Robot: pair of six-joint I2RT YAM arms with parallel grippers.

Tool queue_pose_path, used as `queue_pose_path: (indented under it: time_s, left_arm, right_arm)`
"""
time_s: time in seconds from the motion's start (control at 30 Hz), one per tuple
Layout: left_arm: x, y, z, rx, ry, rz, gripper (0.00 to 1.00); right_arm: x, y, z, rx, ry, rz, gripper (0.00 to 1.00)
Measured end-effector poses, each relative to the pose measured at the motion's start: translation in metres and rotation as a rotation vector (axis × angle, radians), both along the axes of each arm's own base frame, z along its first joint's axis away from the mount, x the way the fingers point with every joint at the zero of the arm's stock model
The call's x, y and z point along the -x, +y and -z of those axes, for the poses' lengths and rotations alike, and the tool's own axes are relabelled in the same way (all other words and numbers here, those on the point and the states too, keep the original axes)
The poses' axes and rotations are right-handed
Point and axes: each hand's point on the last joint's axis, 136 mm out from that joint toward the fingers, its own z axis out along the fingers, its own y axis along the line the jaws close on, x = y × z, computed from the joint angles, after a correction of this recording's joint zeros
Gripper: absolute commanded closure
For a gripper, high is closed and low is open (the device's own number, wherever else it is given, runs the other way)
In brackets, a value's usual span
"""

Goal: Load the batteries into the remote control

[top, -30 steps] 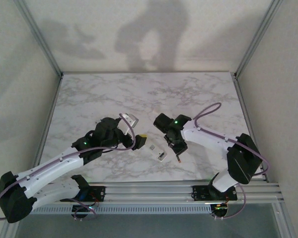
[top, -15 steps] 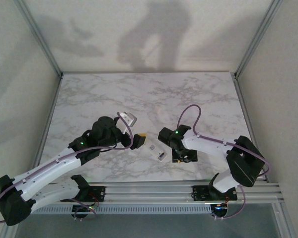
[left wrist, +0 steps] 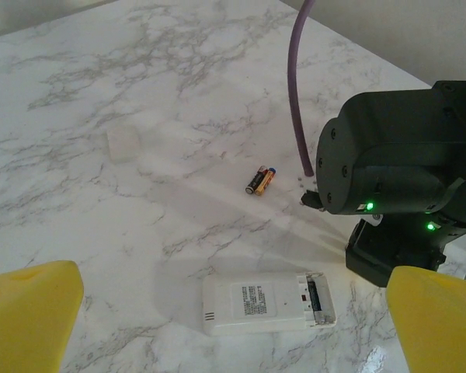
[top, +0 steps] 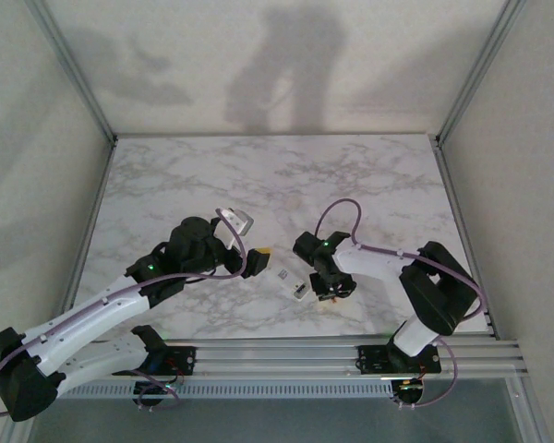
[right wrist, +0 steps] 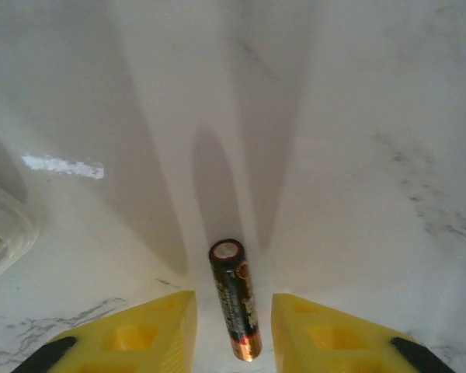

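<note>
A white remote control (left wrist: 264, 299) lies face down on the marble, its buttons hidden and its battery bay (left wrist: 314, 295) uncovered at the right end. From above, the remote (top: 294, 281) sits between the two grippers. My left gripper (left wrist: 233, 330) hangs open over it, holding nothing. Two batteries (left wrist: 260, 180) lie side by side farther back. My right gripper (right wrist: 231, 338) is low over the table, closing. Its yellow fingers (right wrist: 151, 330) straddle a third battery (right wrist: 234, 299) with a gap on each side. The right gripper (top: 333, 289) is just right of the remote.
A small pale translucent piece (left wrist: 124, 144) lies on the marble far left of the batteries. The black right arm (left wrist: 396, 171) with its purple cable (left wrist: 295, 85) stands close behind the remote's open end. A rounded white corner (right wrist: 4, 229) sits at the left.
The right gripper has swung down and towards the near edge, ending low over the table beside the remote. The left arm has hardly moved.
</note>
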Motion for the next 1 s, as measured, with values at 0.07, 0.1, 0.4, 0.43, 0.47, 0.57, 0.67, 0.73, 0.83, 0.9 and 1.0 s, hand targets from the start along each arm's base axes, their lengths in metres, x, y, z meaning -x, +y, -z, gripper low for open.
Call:
queue_pose_path:
  time_s: [0.07,0.1,0.4,0.43,0.47,0.57,0.67,0.73,0.83,0.9,1.0]
  left_arm:
    - [0.000,0.000,0.000,0.000,0.000,0.000,0.00]
    - [0.000,0.000,0.000,0.000,0.000,-0.001,0.00]
    - [-0.003,0.011,-0.002,-0.019,-0.038,-0.038,0.01]
    - [-0.002,0.014,-0.003,-0.020,-0.048,-0.046,0.00]
    - [-0.003,0.019,-0.005,-0.018,-0.070,-0.065,0.00]
    - [-0.003,0.037,-0.012,0.000,-0.128,-0.130,0.00]
    - [-0.007,0.054,-0.026,0.031,-0.182,-0.198,0.00]
    - [-0.010,0.061,-0.036,0.053,-0.212,-0.231,0.00]
    - [-0.014,0.066,-0.042,0.066,-0.227,-0.258,0.00]
    - [-0.016,0.069,-0.041,0.068,-0.230,-0.267,0.01]
    - [-0.018,0.071,-0.038,0.068,-0.224,-0.273,0.00]
  right_arm:
    - [0.001,0.003,0.004,-0.006,0.017,-0.032,0.84]
    - [0.000,0.005,0.004,-0.010,0.025,-0.053,0.90]
    - [-0.039,0.012,-0.038,0.077,-0.097,-0.286,1.00]
    - [-0.050,0.017,-0.050,0.079,-0.150,-0.326,1.00]
    - [-0.062,0.021,-0.062,0.091,-0.206,-0.398,1.00]
    - [-0.086,0.029,-0.084,0.139,-0.306,-0.650,1.00]
    - [-0.094,0.030,-0.079,0.200,-0.268,-0.906,1.00]
    - [-0.096,0.032,-0.069,0.210,-0.190,-1.045,1.00]
    - [-0.098,0.044,-0.057,0.178,-0.091,-1.189,1.00]
    - [-0.097,0.048,-0.048,0.168,-0.045,-1.262,1.00]
    - [-0.086,0.041,-0.030,0.167,0.043,-1.341,1.00]
